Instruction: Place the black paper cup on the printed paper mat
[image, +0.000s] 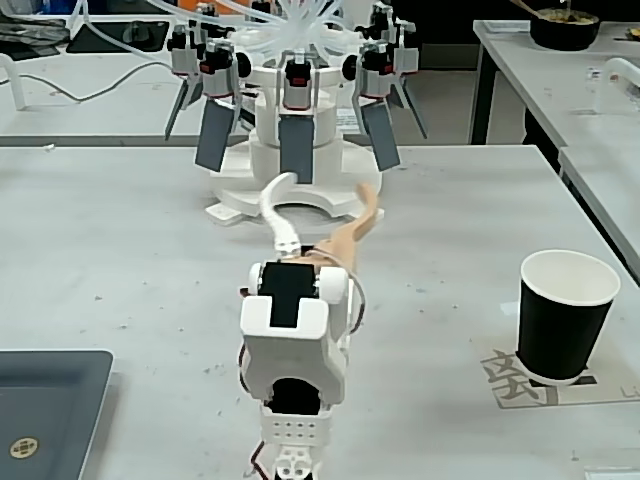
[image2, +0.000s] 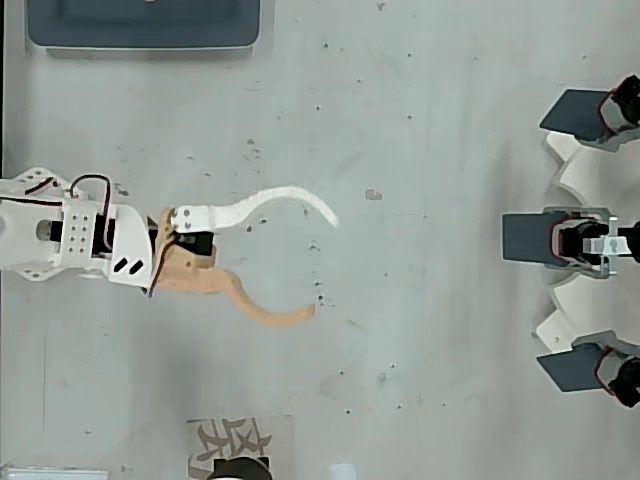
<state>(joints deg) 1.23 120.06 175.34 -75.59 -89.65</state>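
Arm folded low at the 6 o'clock edge of the fixed view, white body facing the camera, forearm pointing toward 12. In the overhead view it enters from 9 o'clock and reaches toward 3, over bare table (image2: 400, 110).

Gripper (image2: 325, 265) spread wide and empty: white curved finger on the 12 o'clock side, tan curved finger on the 6 o'clock side, tips well apart. Fixed view shows the gripper (image: 325, 185) end-on, tips overlapping the white fixture (image: 295, 150) behind, so the gap is harder to read there.

Black paper cup (image: 565, 315) stands upright at about 4 o'clock in the fixed view, white inside visible, base on the printed paper mat (image: 510, 385). Cup well apart from the gripper.

Overhead view cuts the cup: only a sliver of black paper cup (image2: 240, 470) at the 6 o'clock edge, with part of the printed paper mat (image2: 235, 440) above it. Fixed view shows only the mat's near corner with a grey character; the rest runs off frame at 4 o'clock.

Dark grey tray (image: 45, 410) at 8 o'clock in the fixed view, cut off; in the overhead view the tray (image2: 145, 25) sits at 11 o'clock, top cropped. Black bowl (image: 565, 25) on a far table at 1 o'clock shows in the fixed view only.
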